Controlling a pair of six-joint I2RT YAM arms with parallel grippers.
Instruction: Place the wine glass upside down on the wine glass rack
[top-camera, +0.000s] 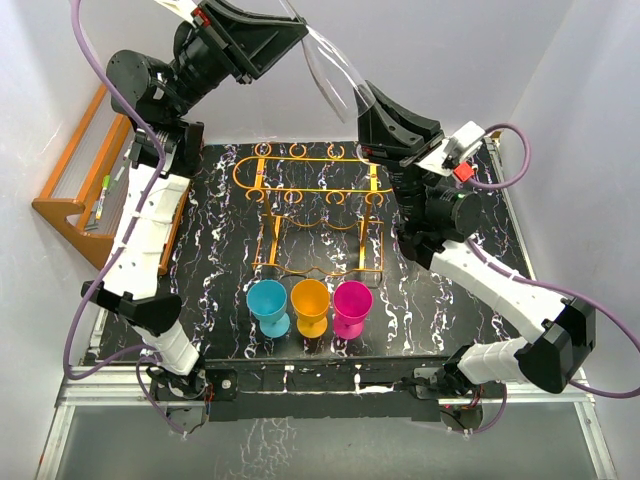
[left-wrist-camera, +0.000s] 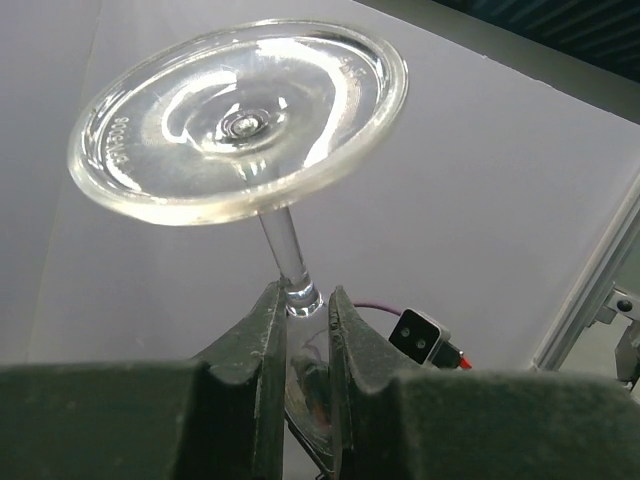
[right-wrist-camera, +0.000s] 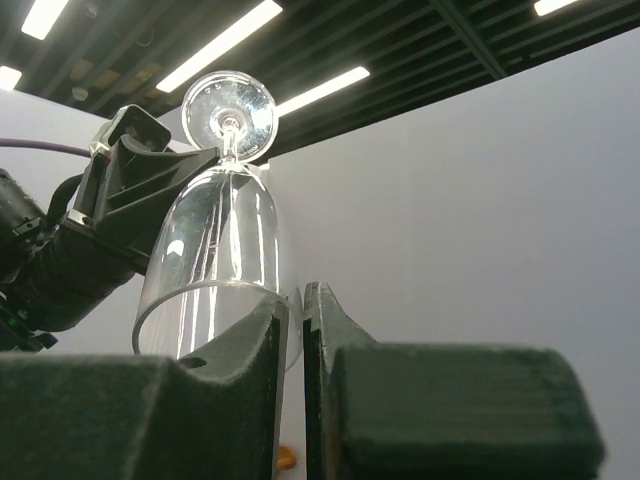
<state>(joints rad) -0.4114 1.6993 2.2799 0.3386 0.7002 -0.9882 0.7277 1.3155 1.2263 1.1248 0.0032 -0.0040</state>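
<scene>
On the left gripper (left-wrist-camera: 302, 298), matte dark fingers pinch the thin round stem of the clear wine glass (left-wrist-camera: 240, 115) where it meets the bowl, the flat disc foot beyond. The right gripper (right-wrist-camera: 295, 300) clamps the bowl's thin rim. The glass hangs tilted in the air, apart from the orange wire rack (top-camera: 310, 190) with open ring slots on the black marbled table (top-camera: 410, 310).

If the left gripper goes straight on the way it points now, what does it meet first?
The left gripper holds the glass stem between its fingers, so that comes first. Beyond that, probably the right arm's camera box, slightly to one side; depth is unclear.
</scene>
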